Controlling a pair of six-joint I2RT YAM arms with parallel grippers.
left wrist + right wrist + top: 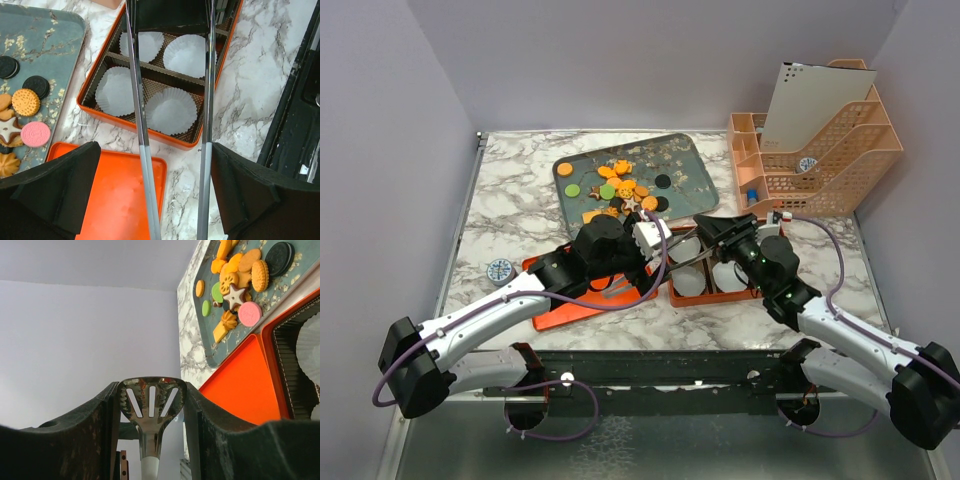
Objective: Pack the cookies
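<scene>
On the marble bench point(510, 190), toward the back, we see the cookies point(620, 190) heaped on a grey-blue tray point(692, 165). Most are round and orange, with green, black and pink ones and a star among them. Every cookie we can see lies on that tray.

Just in front of the tray sits an orange box point(120, 121). 4 white cups point(171, 110) show in it, 2 per compartment. Its lid point(115, 200) lies flat just beside it, with a strip of marble between them.

A pair of metal tongs point(140, 115) spans the gap between the 2 arms, above the box.

The left hand point(155, 147) is spread wide, its fingers point(65, 185) far apart, and both legs of the tongs run between them. 1 leg stands clear of its finger. The other runs just beside its finger, and we cannot tell whether they touch. We see no grip there.

The right hand point(150, 390) is closed partway on the far end of the tongs. In its wrist view a slotted steel tip sits pinched between the 2 black fingers point(75, 435), touching both.

A pink organizer point(820, 150) stands at the right rear corner.
</scene>
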